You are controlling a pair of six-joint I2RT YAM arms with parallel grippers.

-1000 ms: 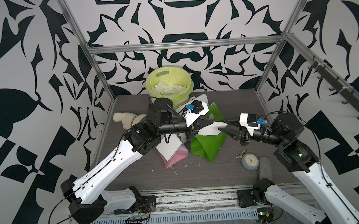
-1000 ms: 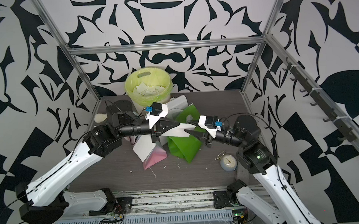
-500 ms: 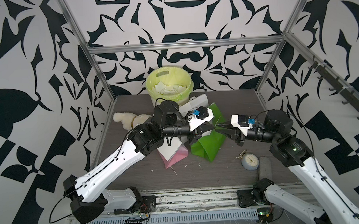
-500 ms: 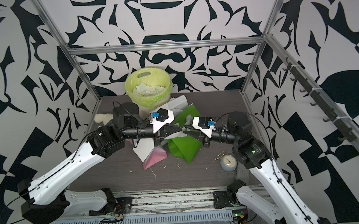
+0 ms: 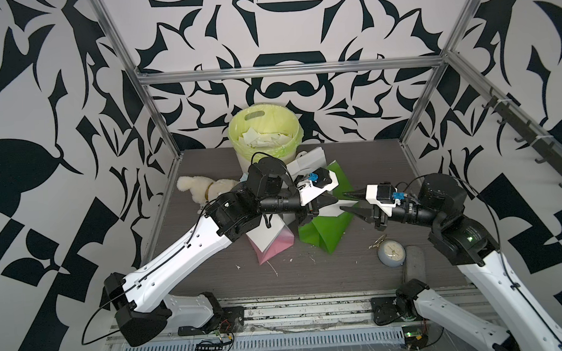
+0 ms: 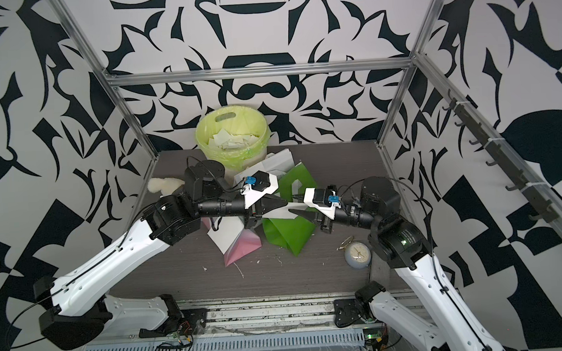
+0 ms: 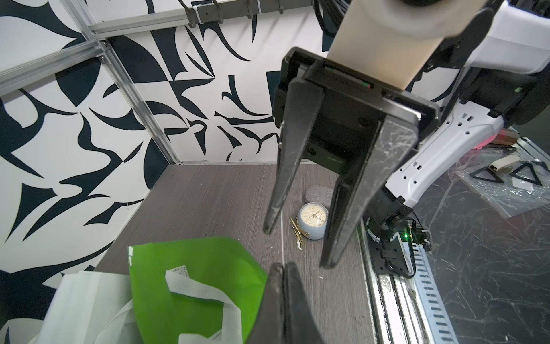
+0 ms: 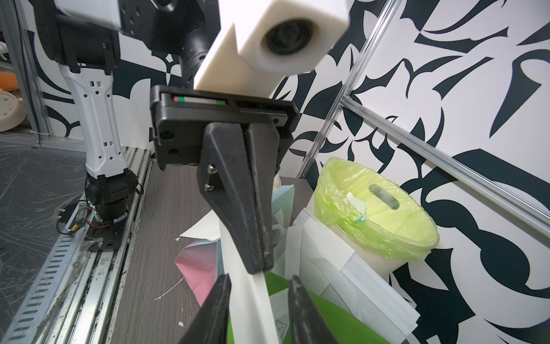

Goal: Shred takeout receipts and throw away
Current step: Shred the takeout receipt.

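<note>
The left gripper [image 8: 259, 268] is pinching a white receipt [image 8: 253, 300] in the air over the green bag [image 5: 322, 230], mid-tabletop [image 5: 311, 280]. The right gripper [image 7: 297, 245] is spread around the paper's free end. If it bites only a thin edge, I judge the pull may slip instead of tearing, and scraps could miss the bin [image 5: 238, 142] at the back edge.

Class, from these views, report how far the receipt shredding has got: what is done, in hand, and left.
Done: torn white paper scraps lie in the lime-lined round bin. In hand: the left gripper is shut on a white paper receipt; the right gripper stands open around it. Left: tearing it and binning the pieces.
</note>
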